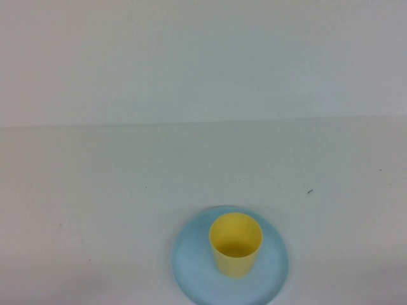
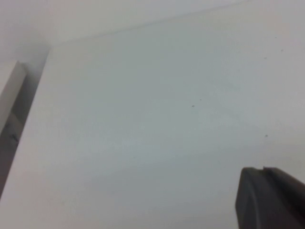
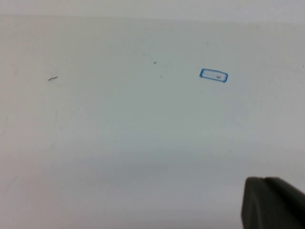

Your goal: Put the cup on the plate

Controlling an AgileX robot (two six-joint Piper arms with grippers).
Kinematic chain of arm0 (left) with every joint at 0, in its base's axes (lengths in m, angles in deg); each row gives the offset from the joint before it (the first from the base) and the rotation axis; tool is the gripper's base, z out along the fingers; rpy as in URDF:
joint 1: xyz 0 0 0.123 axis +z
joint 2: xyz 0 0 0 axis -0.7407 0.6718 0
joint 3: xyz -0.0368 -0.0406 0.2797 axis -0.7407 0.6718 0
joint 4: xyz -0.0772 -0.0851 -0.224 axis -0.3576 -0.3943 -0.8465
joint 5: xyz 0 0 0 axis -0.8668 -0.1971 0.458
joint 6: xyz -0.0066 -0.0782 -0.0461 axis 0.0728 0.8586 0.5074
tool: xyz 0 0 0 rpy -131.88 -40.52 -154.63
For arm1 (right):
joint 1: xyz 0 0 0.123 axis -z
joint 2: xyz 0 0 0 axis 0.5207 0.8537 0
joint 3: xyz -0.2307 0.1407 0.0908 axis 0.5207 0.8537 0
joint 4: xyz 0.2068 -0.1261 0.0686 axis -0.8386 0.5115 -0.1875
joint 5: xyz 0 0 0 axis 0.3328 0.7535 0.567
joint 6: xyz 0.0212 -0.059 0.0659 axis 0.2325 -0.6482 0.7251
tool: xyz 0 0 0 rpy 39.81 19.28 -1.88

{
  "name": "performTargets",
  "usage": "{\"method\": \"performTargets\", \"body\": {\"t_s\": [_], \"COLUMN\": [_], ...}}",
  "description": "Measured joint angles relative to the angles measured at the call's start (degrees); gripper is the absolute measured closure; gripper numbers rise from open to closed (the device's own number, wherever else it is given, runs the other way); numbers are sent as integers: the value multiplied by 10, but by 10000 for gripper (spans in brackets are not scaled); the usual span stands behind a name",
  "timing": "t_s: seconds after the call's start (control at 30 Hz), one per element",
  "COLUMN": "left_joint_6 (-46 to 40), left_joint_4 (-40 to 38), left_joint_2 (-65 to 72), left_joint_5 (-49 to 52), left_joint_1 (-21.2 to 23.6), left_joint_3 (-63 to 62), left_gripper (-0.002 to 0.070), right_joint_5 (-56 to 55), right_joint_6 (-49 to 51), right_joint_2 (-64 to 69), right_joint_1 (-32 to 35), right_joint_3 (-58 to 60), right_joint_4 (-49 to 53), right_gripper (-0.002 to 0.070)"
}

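Observation:
The yellow cup [image 1: 236, 244] stands upright on the light blue plate [image 1: 194, 264] at the near edge of the table in the high view. Neither gripper shows in the high view, and nothing touches the cup. My left gripper [image 2: 262, 168] shows only in the left wrist view, as dark fingertips pressed together over bare table, holding nothing. My right gripper [image 3: 263, 178] shows only in the right wrist view, its fingertips also together and empty over bare table. Cup and plate do not show in either wrist view.
White table with a white wall behind it. A small blue-outlined rectangle mark [image 3: 213, 75] lies on the table in the right wrist view. The table's edge [image 2: 33, 100] and a pale post [image 2: 10, 93] show in the left wrist view.

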Motion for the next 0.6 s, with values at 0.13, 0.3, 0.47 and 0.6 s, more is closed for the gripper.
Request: {"method": "performTargets", "body": {"t_s": [0.13,0.3,0.47,0.6], "left_joint_6": [1,3,4,4], "left_joint_4": [0,-1,-1,-1], "left_joint_2": [0,0,0,0], "left_joint_5": [0,0,-1,-2], "left_joint_1": [9,2,2,2], "left_joint_3": [0,0,0,0], "left_gripper": [675,675,675,675], "right_joint_5": [0,0,0,0], "right_joint_6": [0,0,0,0], "right_joint_2": [0,0,0,0], "right_joint_1": [0,0,0,0], "right_joint_3": [0,0,0,0], "right_joint_4": [0,0,0,0], "right_gripper": [675,675,675,675]}}
